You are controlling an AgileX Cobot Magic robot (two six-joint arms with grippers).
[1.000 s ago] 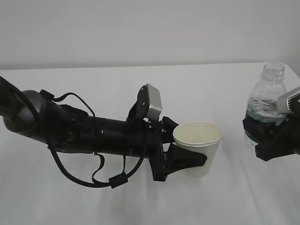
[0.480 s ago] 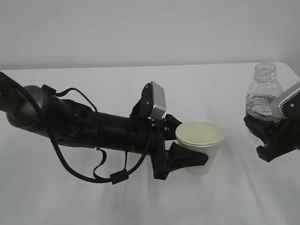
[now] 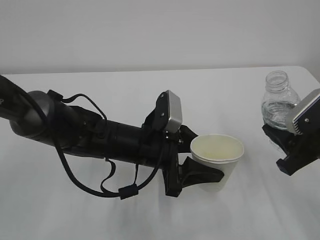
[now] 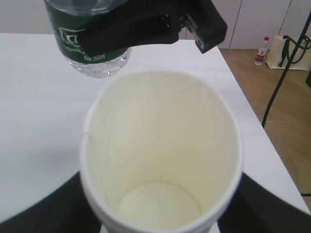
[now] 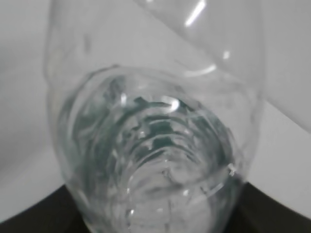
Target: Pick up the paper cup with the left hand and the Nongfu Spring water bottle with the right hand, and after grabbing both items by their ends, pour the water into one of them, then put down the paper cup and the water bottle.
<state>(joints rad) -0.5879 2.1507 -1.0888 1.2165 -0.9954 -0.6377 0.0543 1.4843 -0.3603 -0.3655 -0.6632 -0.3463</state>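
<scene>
Both pickups done. The paper cup (image 3: 217,161) is being gripped by the left hand (image 3: 197,165), mid-table, upright, empty inside. The Nongfu Spring water bottle (image 3: 278,107) is being clasped low by the right hand (image 3: 292,145), upright, well apart. Pouring and set-down are being left.

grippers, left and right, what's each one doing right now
Left gripper: closed on the paper cup.
Right gripper: closed on the Nongfu Spring water bottle.

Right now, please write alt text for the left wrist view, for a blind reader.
An empty white paper cup, seen from above, fills the frame. Behind it, the right gripper holds the green-labelled water bottle over a white table.
</scene>
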